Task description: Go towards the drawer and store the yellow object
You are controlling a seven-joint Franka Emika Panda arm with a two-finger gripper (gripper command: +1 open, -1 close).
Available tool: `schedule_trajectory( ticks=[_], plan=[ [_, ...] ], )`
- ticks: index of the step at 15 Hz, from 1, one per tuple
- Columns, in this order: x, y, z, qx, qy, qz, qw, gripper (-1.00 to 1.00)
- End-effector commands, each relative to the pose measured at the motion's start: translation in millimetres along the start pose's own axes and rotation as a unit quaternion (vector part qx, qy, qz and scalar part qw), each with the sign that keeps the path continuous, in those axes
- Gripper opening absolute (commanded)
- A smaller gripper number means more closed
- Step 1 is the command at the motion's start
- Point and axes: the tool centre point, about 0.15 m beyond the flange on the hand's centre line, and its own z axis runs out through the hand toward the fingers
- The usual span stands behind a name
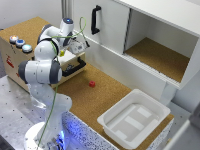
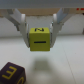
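Note:
My gripper [image 1: 63, 51] is shut on the yellow object [image 1: 62, 52], a small yellow block. In the wrist view the block [image 2: 41, 39] sits between the two fingers [image 2: 19, 22], held above a pale surface. The drawer [image 1: 70, 64], a pale wooden front with a black bar handle [image 1: 75, 68], stands pulled out of the light wooden box [image 1: 17, 57] at the exterior view's left. The gripper hangs over the drawer area, just behind its front. The drawer's inside is mostly hidden by the arm in the exterior view.
A dark purple cube with a yellow letter [image 2: 11, 74] lies on the pale surface below the gripper. A small red cube [image 1: 92, 84] lies on the cork table. A white plastic tub [image 1: 111, 120] stands at the front right. A white cabinet with a vertical black handle [image 1: 96, 20] is behind. Coloured buttons [image 1: 20, 43] top the box.

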Motion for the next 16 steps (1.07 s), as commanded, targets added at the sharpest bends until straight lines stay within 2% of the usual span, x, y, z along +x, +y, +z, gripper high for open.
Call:
schedule_trajectory(
  ticks=[1, 3, 4, 7, 12, 16],
  plan=[
    [26, 18, 28, 0.024, -0.001, -0.030, 0.999, -1.00],
    [24, 25, 25, 0.011, -0.004, -0.019, 1.000, -1.00],
    [21, 23, 19, 0.012, -0.002, -0.020, 1.000, 1.00],
    [16, 19, -13, 0.039, 0.030, 0.004, 0.999, 1.00],
    [19, 11, -38, 0.037, 0.052, 0.030, 0.998, 1.00],
    [19, 11, -41, 0.036, 0.054, 0.031, 0.997, 1.00]
  ],
)
